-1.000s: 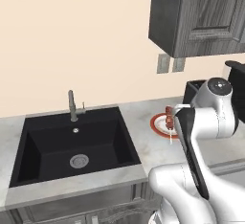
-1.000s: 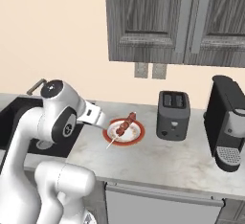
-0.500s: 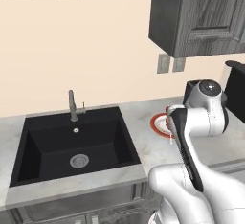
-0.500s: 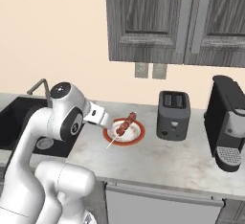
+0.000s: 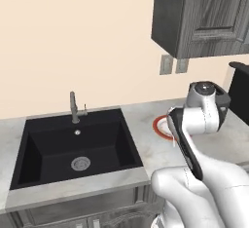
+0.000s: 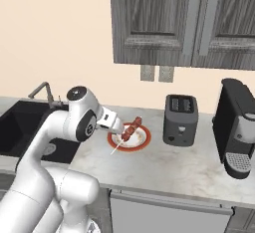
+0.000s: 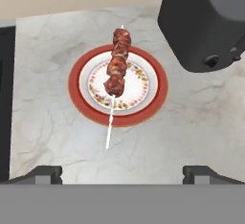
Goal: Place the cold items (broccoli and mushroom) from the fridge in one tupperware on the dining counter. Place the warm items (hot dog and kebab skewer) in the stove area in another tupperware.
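Ahead of fingers (image 7: 122,174), on marble tabletop (image 7: 52,137): red-rimmed plate (image 7: 118,86) carrying kebab skewer (image 7: 116,71). Meat over plate centre, bare stick tip overhanging near rim toward fingers. Fingers spread wide apart, holding nothing, clear of plate. Toaster (image 7: 206,19) just beyond plate to one side; sink (image 7: 4,103) edge on opposite side. Bare tabletop between plate and fingers.

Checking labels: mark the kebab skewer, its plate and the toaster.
kebab skewer (image 7: 116,70), hand view, on the meat chunks.
plate (image 7: 76,84), hand view, on its red rim.
toaster (image 6: 180,120), right base view, on its front face.
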